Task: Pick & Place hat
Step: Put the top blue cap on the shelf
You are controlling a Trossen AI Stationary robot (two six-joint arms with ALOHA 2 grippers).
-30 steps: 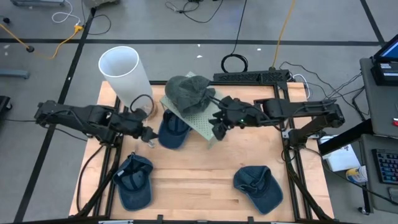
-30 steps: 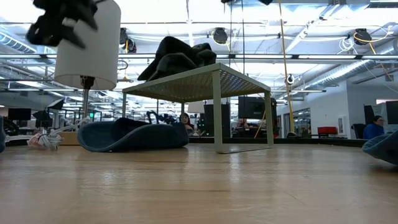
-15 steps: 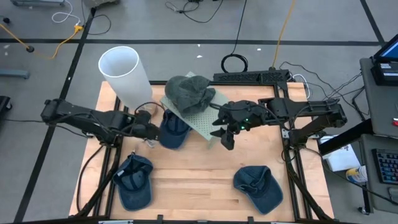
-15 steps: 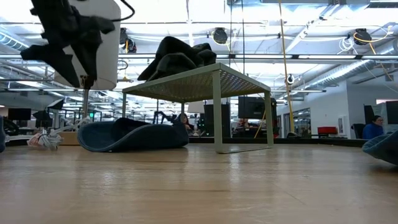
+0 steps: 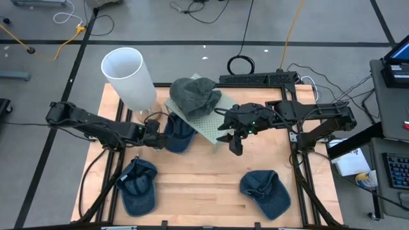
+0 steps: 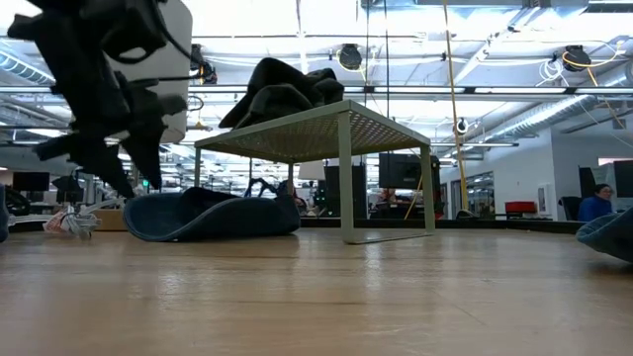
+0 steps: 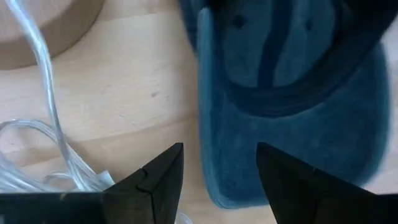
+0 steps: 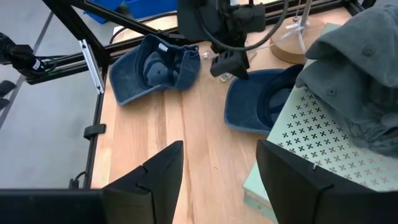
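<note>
A dark blue cap [image 5: 177, 134] lies on the table, crown down, partly under the green perforated stand [image 5: 203, 118]. A grey hat [image 5: 193, 96] rests on top of that stand. My left gripper [image 5: 153, 139] hangs open and tilted down just left of the cap. In the left wrist view the cap's brim [image 7: 292, 124] lies under and beyond its fingers [image 7: 163, 171], and in the low view my left gripper [image 6: 119, 163] stands just above the table beside the cap [image 6: 208, 213]. My right gripper [image 5: 234, 142] stays open, high above the table right of the stand, holding nothing.
A white lamp shade [image 5: 128, 76] on a wooden base [image 7: 50, 25] stands at the far left, with a clear cable [image 7: 46, 118] beside my left gripper. Two more blue caps [image 5: 137, 185] [image 5: 268, 191] lie toward the near edge, with bare wood between them.
My left gripper has come down toward the table and a little toward the blue cap, tipping further downward, its fingers still open. My right gripper has rolled about its own axis while staying in place above the stand's right side.
</note>
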